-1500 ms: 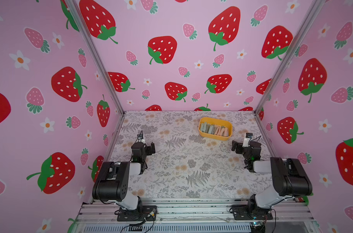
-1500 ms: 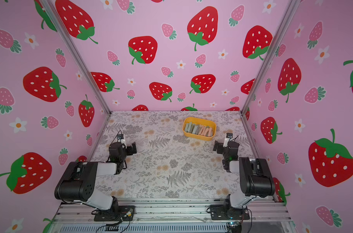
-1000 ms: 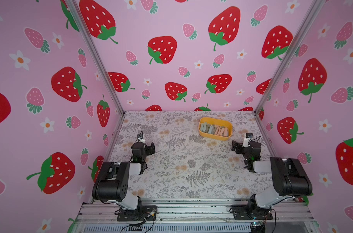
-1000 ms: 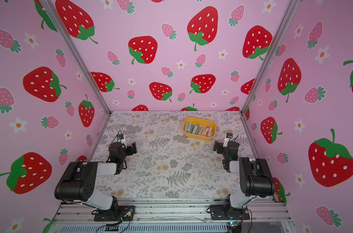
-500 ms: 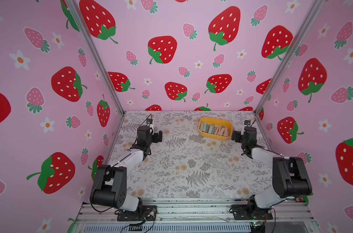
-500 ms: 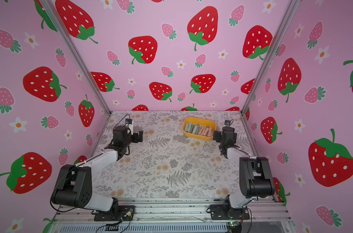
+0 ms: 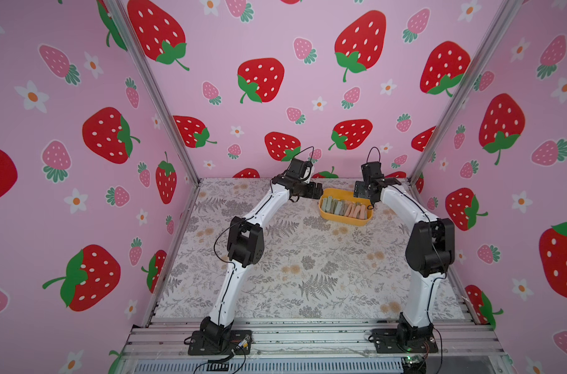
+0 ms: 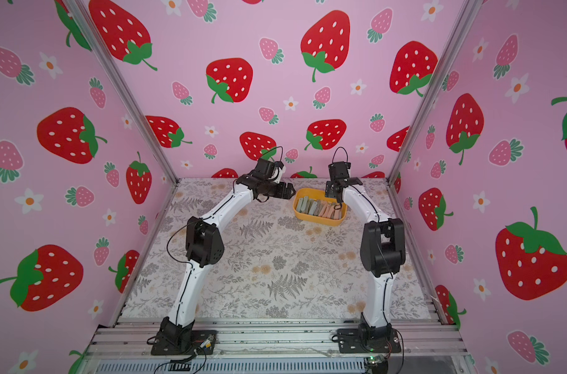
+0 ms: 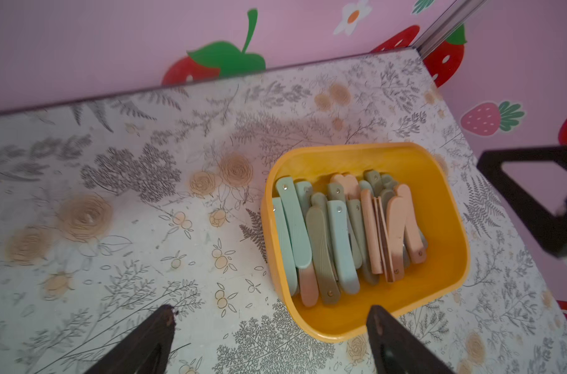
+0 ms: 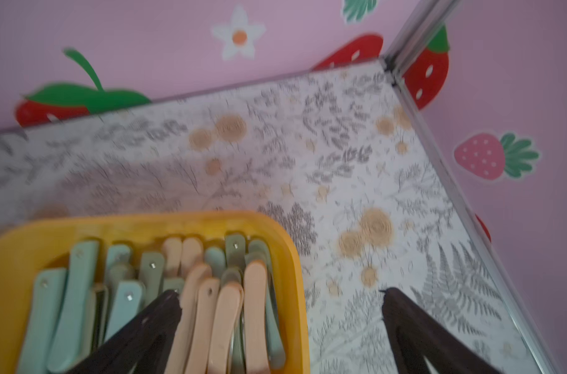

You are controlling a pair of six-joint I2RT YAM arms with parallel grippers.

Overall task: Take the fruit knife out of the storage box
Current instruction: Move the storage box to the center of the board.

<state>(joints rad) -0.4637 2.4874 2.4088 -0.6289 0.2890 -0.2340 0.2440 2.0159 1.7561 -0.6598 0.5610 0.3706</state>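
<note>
**Both Tools Spread at the Storage Box**

We read the scene from left to right. In both top views the left tool hangs above the counter, just beside the storage box at the box's 9 o'clock. Its fingers stand wide apart with nothing between them. In the left wrist view we see one finger over bare counter and the other at the box's rim.

The box sits on the counter at about 1 o'clock from the counter's centre, near the far right corner. Inside it lie the fruit knives, folded, with mint, olive and peach handles, packed side by side and partly stacked. None is gripped.

The right tool hangs over the box's 3 o'clock end, its jaws likewise spread. One finger is above the peach handles and the other is beyond the rim, above the counter. Its wrist view is blurred.
</note>
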